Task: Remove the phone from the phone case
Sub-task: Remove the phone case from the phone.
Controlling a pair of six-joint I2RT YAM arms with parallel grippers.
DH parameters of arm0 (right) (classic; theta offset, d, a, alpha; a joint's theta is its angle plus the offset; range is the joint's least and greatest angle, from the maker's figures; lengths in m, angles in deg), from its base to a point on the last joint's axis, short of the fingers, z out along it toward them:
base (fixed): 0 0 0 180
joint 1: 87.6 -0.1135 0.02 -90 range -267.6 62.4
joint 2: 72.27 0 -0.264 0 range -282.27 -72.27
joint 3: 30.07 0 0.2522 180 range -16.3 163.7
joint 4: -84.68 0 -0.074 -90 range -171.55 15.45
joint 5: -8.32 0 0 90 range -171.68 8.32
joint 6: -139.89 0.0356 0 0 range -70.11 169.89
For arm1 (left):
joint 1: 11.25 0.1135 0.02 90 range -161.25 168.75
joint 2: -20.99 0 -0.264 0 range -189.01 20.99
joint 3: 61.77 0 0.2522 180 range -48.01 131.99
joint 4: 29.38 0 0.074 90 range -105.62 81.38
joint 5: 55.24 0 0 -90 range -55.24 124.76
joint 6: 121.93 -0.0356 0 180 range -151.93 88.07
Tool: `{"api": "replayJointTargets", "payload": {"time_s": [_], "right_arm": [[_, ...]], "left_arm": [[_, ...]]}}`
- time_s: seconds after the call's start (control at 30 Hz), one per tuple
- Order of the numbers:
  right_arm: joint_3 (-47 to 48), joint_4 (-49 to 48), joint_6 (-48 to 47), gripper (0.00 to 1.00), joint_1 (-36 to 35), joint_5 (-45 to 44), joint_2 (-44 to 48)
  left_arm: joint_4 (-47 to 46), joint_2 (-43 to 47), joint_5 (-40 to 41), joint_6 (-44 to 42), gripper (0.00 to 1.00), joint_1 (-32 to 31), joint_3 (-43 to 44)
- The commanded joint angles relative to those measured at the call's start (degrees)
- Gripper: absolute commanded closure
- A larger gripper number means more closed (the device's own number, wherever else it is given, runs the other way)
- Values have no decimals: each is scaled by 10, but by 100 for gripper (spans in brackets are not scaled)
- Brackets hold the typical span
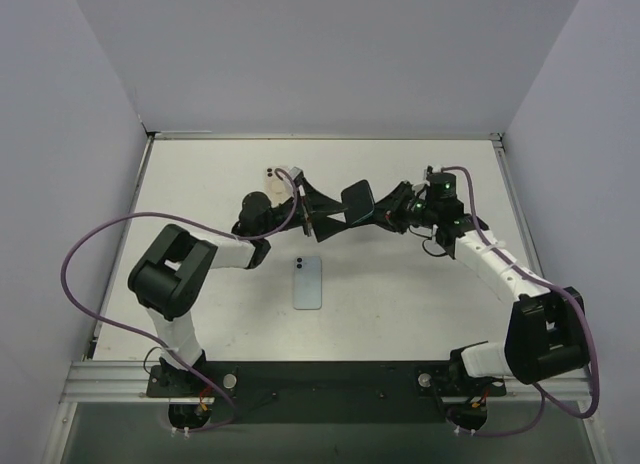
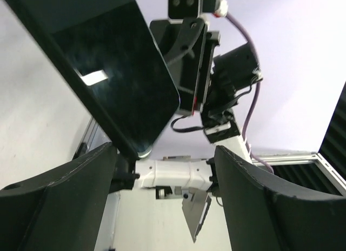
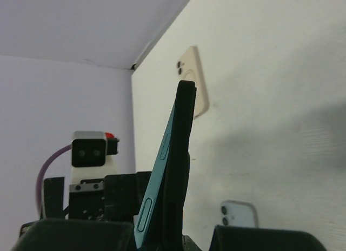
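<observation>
The phone [image 2: 113,61] is held above the counter [image 1: 400,304], seemingly seated in its phone case [image 1: 358,197]; it is clamped edgewise by the right claw [image 3: 173,235]; the left claw [image 2: 165,151] is spread apart at one corner; separation is judged not yet achieved.

Pairs white tubular links with bulky black joint housings on the left arm [image 1: 172,274] and the right arm [image 1: 490,264] alike. Trails a left purple cable [image 1: 66,269] from wrist to base, and a right purple cable [image 2: 250,116] likewise. Ends in matte black, wedge-shaped fingers [image 2: 65,207]. Carries a small white camera block [image 3: 89,151] with two dark lenses at the wrist. Stands on black bases [image 1: 185,382] dotted with round silver fittings.
</observation>
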Motion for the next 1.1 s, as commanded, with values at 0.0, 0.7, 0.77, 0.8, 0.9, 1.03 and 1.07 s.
{"api": "replayJointTargets", "payload": {"time_s": [0.0, 0.7, 0.77, 0.8, 0.9, 1.03, 1.07], "right_arm": [[36, 137, -119, 100, 13, -137, 37], [37, 235, -300, 100, -198, -555, -110], [33, 224, -296, 100, -202, -540, -133], [31, 217, -293, 100, -202, -532, -146], [22, 193, -283, 100, -201, -503, -166], [8, 160, -269, 100, -199, -464, -180], [5, 149, -264, 100, -197, -458, -183]], "left_arm": [[-115, 43, -52, -4, 16, 15, -32], [509, 6, 115, -407, 17, -37, 112], [491, -17, 107, -402, 18, -39, 112], [485, -24, 102, -401, 19, -39, 113], [451, -51, 93, -393, 22, -39, 110], [415, -84, 89, -387, 23, -40, 110], [406, -90, 85, -387, 23, -41, 111]]}}
